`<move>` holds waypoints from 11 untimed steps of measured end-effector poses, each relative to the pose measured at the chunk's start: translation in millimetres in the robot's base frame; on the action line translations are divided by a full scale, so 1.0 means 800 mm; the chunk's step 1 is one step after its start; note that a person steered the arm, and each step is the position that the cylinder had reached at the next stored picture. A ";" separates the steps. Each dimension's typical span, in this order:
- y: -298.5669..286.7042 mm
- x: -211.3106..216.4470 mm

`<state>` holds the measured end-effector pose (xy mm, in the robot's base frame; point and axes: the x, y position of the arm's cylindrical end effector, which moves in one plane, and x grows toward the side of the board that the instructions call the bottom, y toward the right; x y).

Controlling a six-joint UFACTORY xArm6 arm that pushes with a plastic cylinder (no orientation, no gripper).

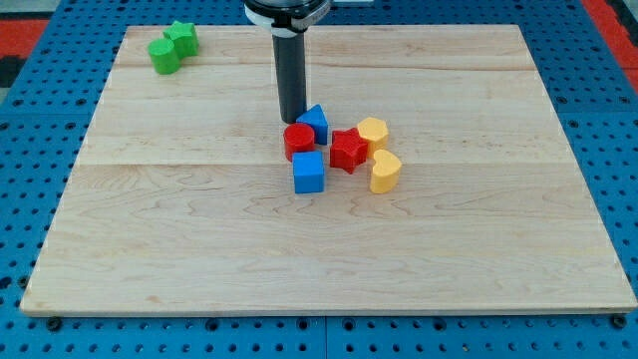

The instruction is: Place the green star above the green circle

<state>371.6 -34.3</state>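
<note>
Green star: small green star-shaped block (182,37) at the wooden board's (199,249) top-left corner, touching the green round block (164,56) just below-left of it.
Tip: my tip (292,121) rests well apart from both, beside the blue triangular block (315,122) and the red round block (298,140).
Gripper: none, a plain dark rod.
Hidden: rod's mount is cut off at the view's top.
Writing: none legible.

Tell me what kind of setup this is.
Likely a lab tabletop pushing rig: a wooden board on blue perforated matting, small coloured blocks like the green star and green circle, and my tip beside the red cylinder.
</note>
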 end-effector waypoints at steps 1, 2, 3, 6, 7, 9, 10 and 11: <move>0.015 0.000; 0.007 -0.010; -0.042 -0.072; -0.121 -0.223; -0.181 -0.224; -0.240 -0.223; -0.232 -0.205; -0.222 -0.185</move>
